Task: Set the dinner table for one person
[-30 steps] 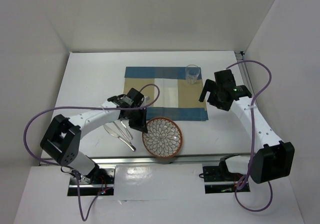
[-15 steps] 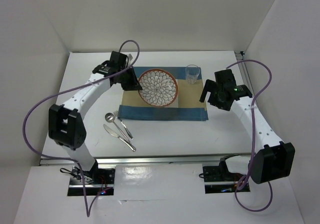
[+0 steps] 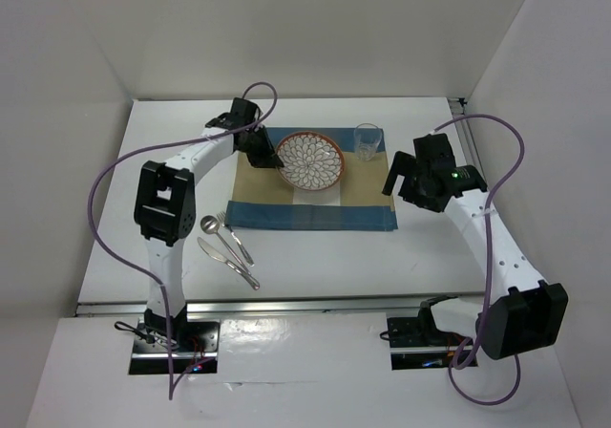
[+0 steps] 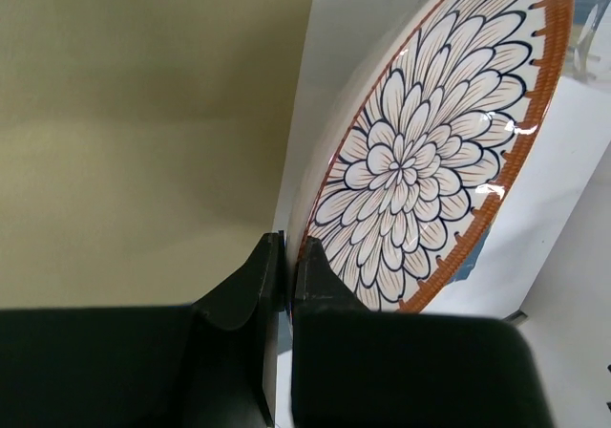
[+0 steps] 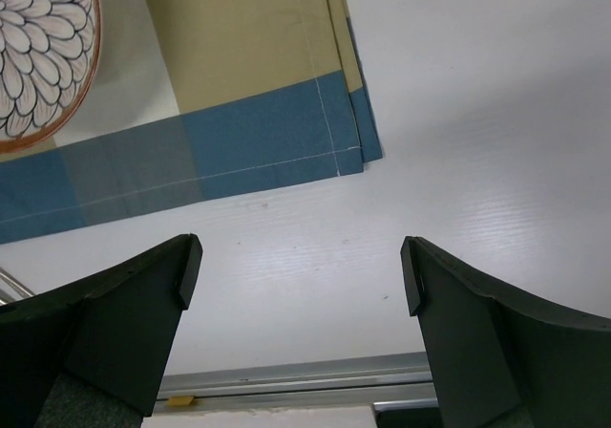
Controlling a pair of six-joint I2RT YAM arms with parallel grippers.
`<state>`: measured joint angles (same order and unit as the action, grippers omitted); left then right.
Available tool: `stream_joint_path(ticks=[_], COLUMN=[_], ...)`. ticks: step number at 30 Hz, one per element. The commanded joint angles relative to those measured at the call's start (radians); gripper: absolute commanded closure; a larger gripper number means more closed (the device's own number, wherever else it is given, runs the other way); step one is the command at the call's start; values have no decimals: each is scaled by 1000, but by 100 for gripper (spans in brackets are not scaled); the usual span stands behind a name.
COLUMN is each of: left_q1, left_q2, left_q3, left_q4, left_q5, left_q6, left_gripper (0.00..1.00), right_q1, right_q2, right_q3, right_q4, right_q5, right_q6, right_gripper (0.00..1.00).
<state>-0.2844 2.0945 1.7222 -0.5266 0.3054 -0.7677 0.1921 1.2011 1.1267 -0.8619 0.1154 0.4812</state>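
Observation:
The white dinner table point(image 3: 439, 246) carries a blue-and-tan striped placemat point(image 3: 315, 208). My left gripper point(image 3: 270, 154) is shut on the left rim of a flower-patterned plate with an orange rim point(image 3: 310, 159), which is over the middle of the placemat; the left wrist view shows the plate point(image 4: 420, 151) pinched at its edge between my fingers point(image 4: 286, 275) and tilted. A clear glass point(image 3: 368, 140) stands at the placemat's back right corner. My right gripper point(image 3: 391, 175) is open and empty above the table right of the placemat; its wrist view shows bare table point(image 5: 305, 256) between the jaws.
A spoon point(image 3: 212, 227), a fork point(image 3: 237, 242) and a knife point(image 3: 229, 263) lie on the table left of and in front of the placemat. A metal rail point(image 3: 315, 304) runs along the near edge. White walls close in the back and sides.
My left gripper carried the plate from the table's front up onto the placemat, then shifted it slightly right toward the middle. The right arm has stayed in place.

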Motion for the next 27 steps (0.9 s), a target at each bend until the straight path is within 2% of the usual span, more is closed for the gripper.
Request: stream_joint_path(ticks=[1, 6, 10, 11, 12, 15, 16, 17, 18, 19, 23, 25, 27], left_q1=[1, 1, -9, -9, -9, -9, -9, -9, -9, -9, -18, -18, -18], left_q2=[6, 64, 117, 118, 127, 98, 85, 73, 49, 36, -45, -92, -195], left_q3=[82, 62, 100, 100, 100, 76, 50, 40, 40, 30, 30, 30, 30], left_q4=[131, 177, 105, 93, 83, 50, 50, 50, 25, 11, -58, -91, -159], left_q5=[139, 178, 141, 141, 141, 103, 91, 66, 49, 32, -41, -81, -151], left_q6=[-59, -39, -10, 14, 15, 39, 39, 50, 50, 50, 71, 94, 106], left_gripper=[100, 100, 99, 92, 74, 48, 30, 23, 20, 8, 0, 0, 2], right_q1=[-5, -5, -5, -5, -5, -5, -5, -5, -5, -5, 35, 64, 183], right_q2=[-6, 3, 3, 3, -6, -6, -6, -6, 5, 14, 14, 14, 40], right_q3=[38, 38, 28, 28, 19, 30, 42, 51, 62, 85, 122, 133, 163], right_q4=[-3, -3, -3, -3, -12, -28, -28, -37, -37, -48, -10, 20, 50], right_q5=[-11, -20, -6, -6, -6, 55, 55, 55, 55, 37, -17, -49, -99], right_q6=[-6, -6, -6, -6, -6, -29, -29, -58, -67, -67, -139, -182, -162], right_gripper=[1, 1, 1, 1, 1, 1, 1, 1, 1, 1, 1, 1, 3])
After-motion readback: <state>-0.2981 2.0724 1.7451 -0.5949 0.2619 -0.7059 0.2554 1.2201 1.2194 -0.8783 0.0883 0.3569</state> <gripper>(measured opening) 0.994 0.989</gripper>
